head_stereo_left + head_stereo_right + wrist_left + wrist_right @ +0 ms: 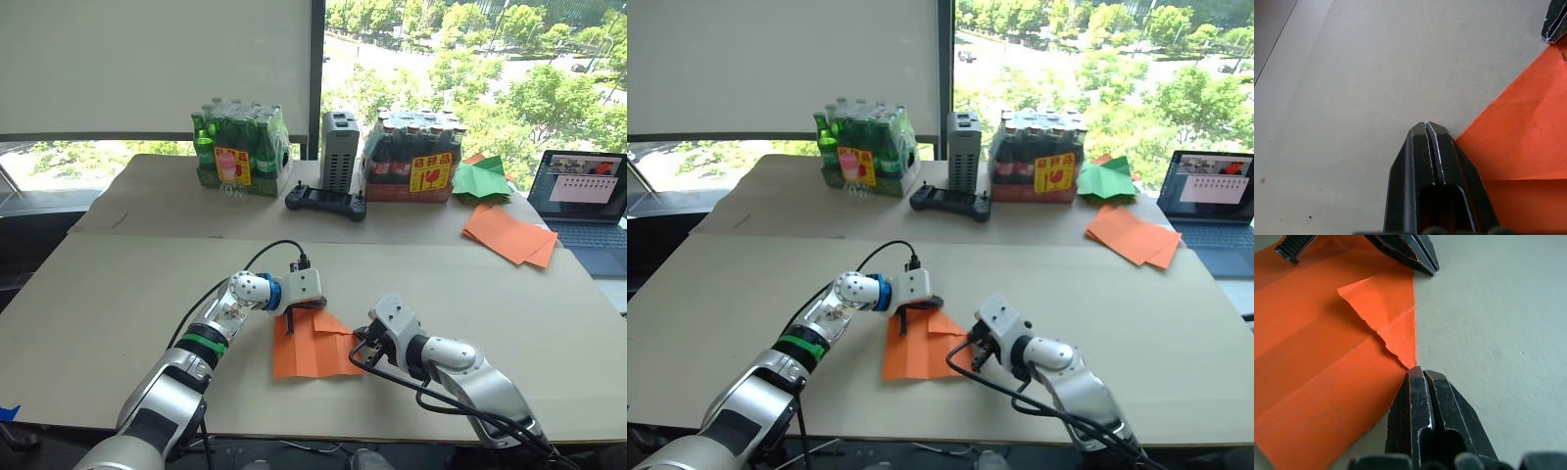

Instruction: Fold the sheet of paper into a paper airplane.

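Two closed grippers, left gripper (pixel 1426 125) and right gripper (pixel 1420 372), touch the sheet of paper (pixel 313 348).

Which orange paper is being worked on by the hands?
The creased sheet of paper lying between the left hand and right hand, not the flat orange stack beside the laptop.

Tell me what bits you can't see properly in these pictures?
- The far edge of the sheet of paper: in the left eye view, the left gripper covers it.
- The laptop screen: too small to read, and the picture's right edge cuts it off.
- The bottle pack labels: too small to read.
- The paper's whole outline: both wrist views cut it off at their edges, and black fingers hide part.
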